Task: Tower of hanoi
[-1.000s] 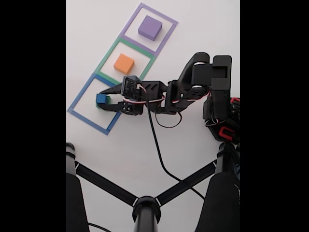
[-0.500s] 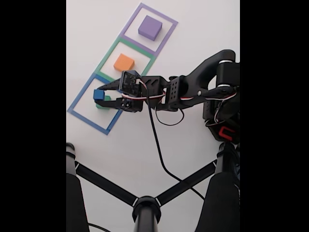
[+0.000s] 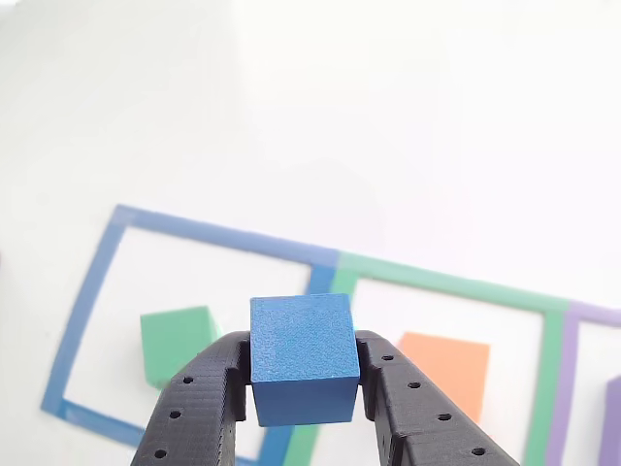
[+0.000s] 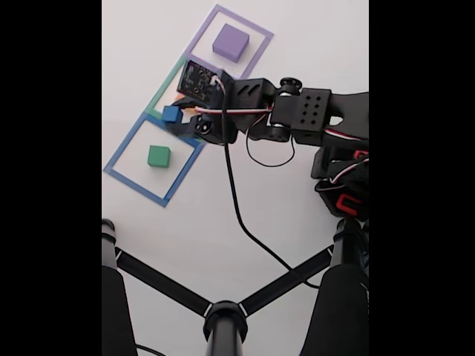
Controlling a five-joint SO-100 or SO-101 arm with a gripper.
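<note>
One purple block (image 4: 230, 41) shows whole from above; jaws grip blue cube (image 3: 301, 359).

White tabletop (image 4: 223, 215), evenly lit (black stand (image 4: 223, 315) in foreground).

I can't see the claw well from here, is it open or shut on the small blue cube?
Shut on it: the claw presses both fingers against the small matte blue cube's sides, holding it above the table.
</note>
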